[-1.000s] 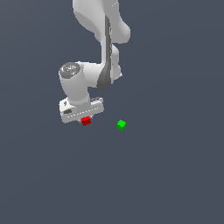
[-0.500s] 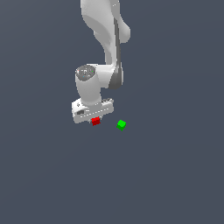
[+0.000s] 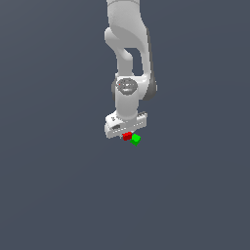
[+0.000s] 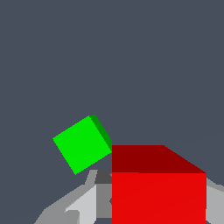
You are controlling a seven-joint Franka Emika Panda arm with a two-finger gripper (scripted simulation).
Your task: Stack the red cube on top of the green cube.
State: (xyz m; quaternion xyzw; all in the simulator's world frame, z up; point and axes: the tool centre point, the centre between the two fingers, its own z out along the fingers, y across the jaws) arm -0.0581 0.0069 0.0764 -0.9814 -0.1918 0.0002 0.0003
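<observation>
The red cube point(image 3: 127, 136) sits between the fingers of my white gripper point(image 3: 126, 135), which is shut on it. In the wrist view the red cube point(image 4: 157, 188) fills the space between the grey fingers point(image 4: 83, 205). The green cube point(image 3: 135, 139) lies on the dark floor just to the exterior view's right of the red cube, close beside it. In the wrist view the green cube point(image 4: 82, 143) lies to the left of the held red cube and turned at an angle to it.
The white arm point(image 3: 128, 58) rises straight above the gripper. The flat dark grey floor point(image 3: 58, 195) surrounds the cubes.
My gripper has carried the red cube toward the exterior view's right, from well apart from the green cube to right beside it. The green cube has not moved.
</observation>
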